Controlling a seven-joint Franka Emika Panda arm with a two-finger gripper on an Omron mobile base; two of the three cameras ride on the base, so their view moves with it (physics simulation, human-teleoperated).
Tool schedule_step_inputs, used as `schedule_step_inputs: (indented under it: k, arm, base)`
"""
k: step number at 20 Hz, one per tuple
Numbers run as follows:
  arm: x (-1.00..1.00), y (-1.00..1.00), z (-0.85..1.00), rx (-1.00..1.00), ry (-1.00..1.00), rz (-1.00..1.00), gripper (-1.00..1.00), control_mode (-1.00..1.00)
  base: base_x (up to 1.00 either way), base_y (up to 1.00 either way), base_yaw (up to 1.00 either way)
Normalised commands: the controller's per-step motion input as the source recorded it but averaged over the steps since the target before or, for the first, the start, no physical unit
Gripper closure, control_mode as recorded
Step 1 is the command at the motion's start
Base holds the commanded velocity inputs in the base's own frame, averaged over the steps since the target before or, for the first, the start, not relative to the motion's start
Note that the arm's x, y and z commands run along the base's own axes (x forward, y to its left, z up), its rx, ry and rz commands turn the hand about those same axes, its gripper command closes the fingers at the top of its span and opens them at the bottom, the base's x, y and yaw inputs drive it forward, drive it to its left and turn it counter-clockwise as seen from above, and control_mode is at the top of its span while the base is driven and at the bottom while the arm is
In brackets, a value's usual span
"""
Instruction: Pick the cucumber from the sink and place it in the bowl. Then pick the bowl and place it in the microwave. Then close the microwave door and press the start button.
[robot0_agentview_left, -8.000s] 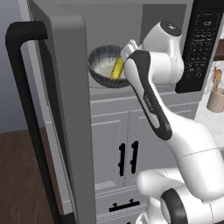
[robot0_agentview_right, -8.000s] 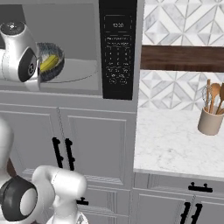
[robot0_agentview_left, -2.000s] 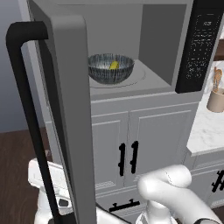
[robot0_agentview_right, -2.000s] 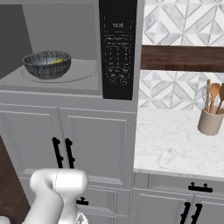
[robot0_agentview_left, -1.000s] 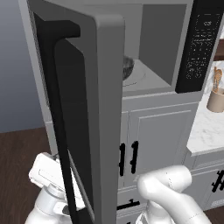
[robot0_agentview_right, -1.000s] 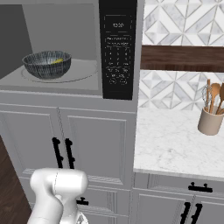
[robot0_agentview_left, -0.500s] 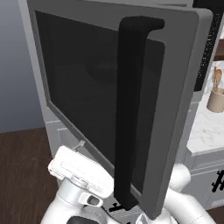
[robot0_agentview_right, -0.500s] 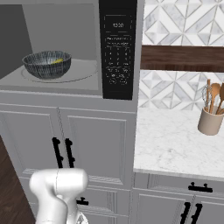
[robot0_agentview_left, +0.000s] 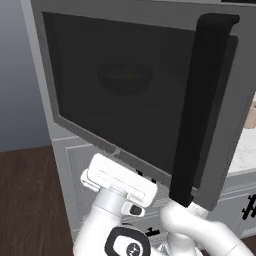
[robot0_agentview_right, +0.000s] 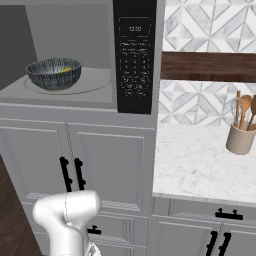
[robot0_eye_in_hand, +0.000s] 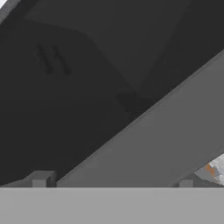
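Note:
The microwave door (robot0_agentview_left: 135, 95) stands part-way swung in, its dark glass facing the left base view and its black bar handle (robot0_agentview_left: 197, 105) at the right. The bowl (robot0_agentview_right: 53, 73) rests on the microwave (robot0_agentview_right: 80, 90) floor with the yellow cucumber (robot0_agentview_right: 65, 70) inside it; it shows dimly through the glass as the bowl (robot0_agentview_left: 125, 77). My gripper (robot0_eye_in_hand: 113, 183) is open, fingertips (robot0_eye_in_hand: 41, 179) wide apart, right up against the door's glass and grey frame (robot0_eye_in_hand: 157, 148). The hand's white body (robot0_agentview_left: 119, 180) sits under the door's lower edge. The sink is out of view.
The black keypad panel (robot0_agentview_right: 134, 55) runs down the microwave's right side. Grey cabinet doors with black handles (robot0_agentview_right: 70, 172) stand below. To the right, a marble counter (robot0_agentview_right: 200, 165) carries a utensil holder (robot0_agentview_right: 241, 132). Dark wooden floor (robot0_agentview_left: 30, 200) lies at the left.
The door has swung further toward the microwave, from edge-on to glass facing the left camera. My hand has moved right along under it. Bowl and cucumber are unmoved since the bowl was set down in the microwave.

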Motion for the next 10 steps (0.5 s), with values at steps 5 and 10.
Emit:
schedule_step_inputs:
  k: [5, 10]
  arm:
    - [0.49, -0.41, 0.54, 0.25, 0.21, 0.01, -1.00, -1.00]
    - [0.77, -0.16, 0.31, 0.28, 0.29, -0.15, -1.00, -1.00]
  base:
    - [0.00, 0.00, 0.00]
    - [0.00, 0.00, 0.00]
